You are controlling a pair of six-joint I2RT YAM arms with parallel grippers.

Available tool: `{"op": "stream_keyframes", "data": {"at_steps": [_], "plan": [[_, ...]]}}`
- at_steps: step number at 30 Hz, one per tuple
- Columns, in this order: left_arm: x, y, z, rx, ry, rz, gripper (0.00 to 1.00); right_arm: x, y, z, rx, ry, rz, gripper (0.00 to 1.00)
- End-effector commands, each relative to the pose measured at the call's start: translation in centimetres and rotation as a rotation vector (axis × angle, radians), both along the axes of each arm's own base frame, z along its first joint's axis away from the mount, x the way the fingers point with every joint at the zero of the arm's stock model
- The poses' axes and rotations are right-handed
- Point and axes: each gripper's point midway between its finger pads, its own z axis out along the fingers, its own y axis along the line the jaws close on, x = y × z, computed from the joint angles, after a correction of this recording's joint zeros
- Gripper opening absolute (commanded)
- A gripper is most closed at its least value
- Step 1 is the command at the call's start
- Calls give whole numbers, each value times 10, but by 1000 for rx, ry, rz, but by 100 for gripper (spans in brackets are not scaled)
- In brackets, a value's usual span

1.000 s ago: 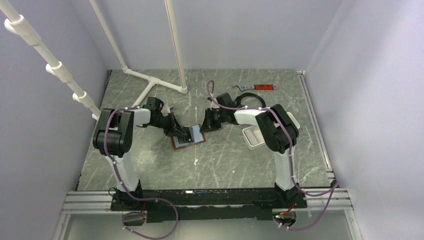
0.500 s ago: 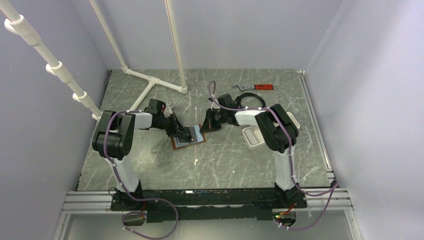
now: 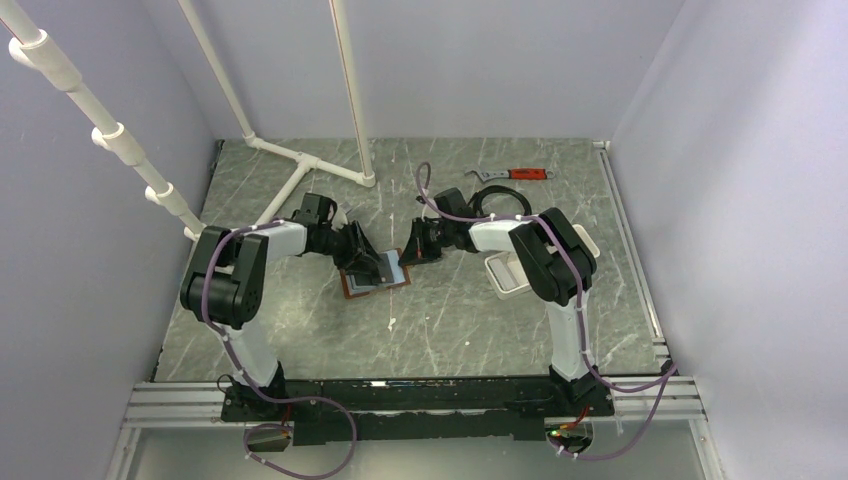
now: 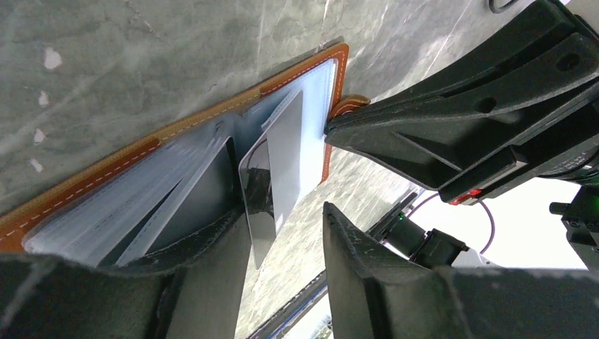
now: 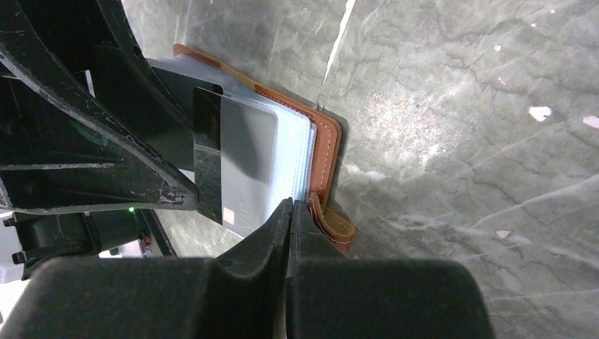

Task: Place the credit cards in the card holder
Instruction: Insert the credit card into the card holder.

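The card holder [image 3: 377,277] lies open on the table, brown leather [image 4: 176,131] with clear sleeves [image 5: 289,152]. One credit card [image 5: 247,159] sits partly inside a sleeve, and its dark end [image 5: 207,152] sticks out toward my left gripper. My left gripper [image 4: 282,212] [image 3: 362,262] is open, its jaws apart on either side of the card's free end [image 4: 258,212], which rests near one finger [image 4: 205,282]. My right gripper [image 5: 292,203] [image 3: 408,257] is shut, its tips against the sleeve edge beside the closing tab [image 5: 335,226]. I cannot tell whether a sleeve is pinched.
A white tray [image 3: 505,272] stands under the right arm's elbow. A red-handled wrench [image 3: 515,174] and a black cable loop [image 3: 490,200] lie at the back right. White pipes [image 3: 300,165] stand at the back left.
My left jaws have opened off the card. My right jaws have closed fully at the wallet's edge. The wallet has stayed in place.
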Motion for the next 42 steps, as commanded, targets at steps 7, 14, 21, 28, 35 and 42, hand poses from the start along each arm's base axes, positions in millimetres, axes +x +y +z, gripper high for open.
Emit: {"op": "stream_keyframes", "data": {"at_steps": [7, 14, 21, 28, 35, 42], "plan": [[-1, 8, -7, 181, 22, 27, 49, -11, -7, -25, -66, 34, 4, 0], [5, -22, -14, 228, 38, 5, 56, -12, -4, -22, -30, 59, -9, 0], [-4, -7, -4, 281, 27, -35, 59, -8, -13, -19, -19, 67, -31, 3], [-5, -12, -1, 250, 37, -37, 60, -7, -13, -16, -15, 64, -35, 8], [1, -31, 3, 137, 22, -49, 59, -7, -11, -11, 3, 64, -32, 8], [-9, -2, 12, 254, 24, -84, 62, -4, -20, -5, -21, 49, -49, 16]]}}
